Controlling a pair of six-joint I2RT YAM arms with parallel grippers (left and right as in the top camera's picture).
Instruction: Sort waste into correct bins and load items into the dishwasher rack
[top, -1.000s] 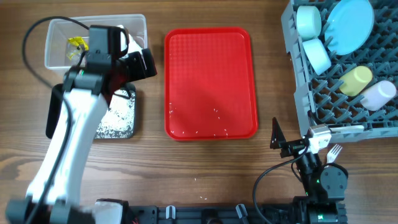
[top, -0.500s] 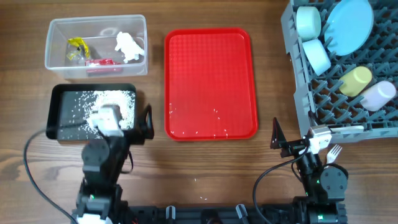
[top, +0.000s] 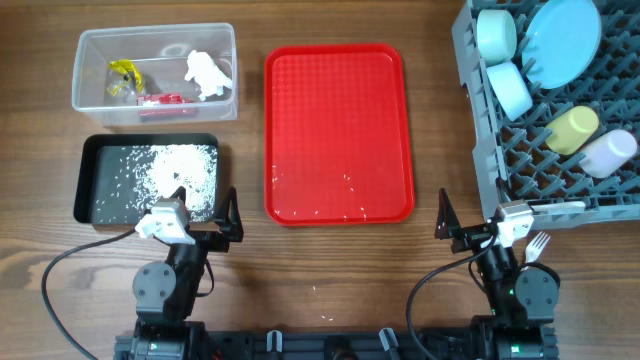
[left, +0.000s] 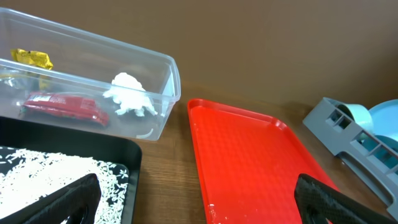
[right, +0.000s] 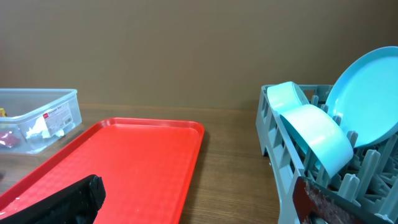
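The clear tub (top: 156, 28) holds a paper wad (top: 207, 72), a yellow wrapper (top: 124, 72) and a red wrapper (top: 160, 100); all show in the left wrist view (left: 129, 93). The black tray (top: 85, 180) holds rice (top: 180, 165). The grey rack (top: 485, 150) holds two bowls (top: 510, 88), a plate (top: 563, 40), a yellow cup (top: 572, 128) and a pink cup (top: 608, 152). A white spoon (top: 555, 208) lies on its front edge, a fork (top: 538, 243) on the table. My left gripper (left: 196, 208) and right gripper (right: 189, 208) are open, empty, above the table.
The flat red tray (top: 340, 120) lies in the middle with a few stray grains (top: 345, 180) near its front. A few more grains (top: 318, 290) lie on the wood in front of it. Cables loop by both arm bases.
My left arm has pulled back from over the clear tub to above the black tray's front edge. The right arm has not moved.
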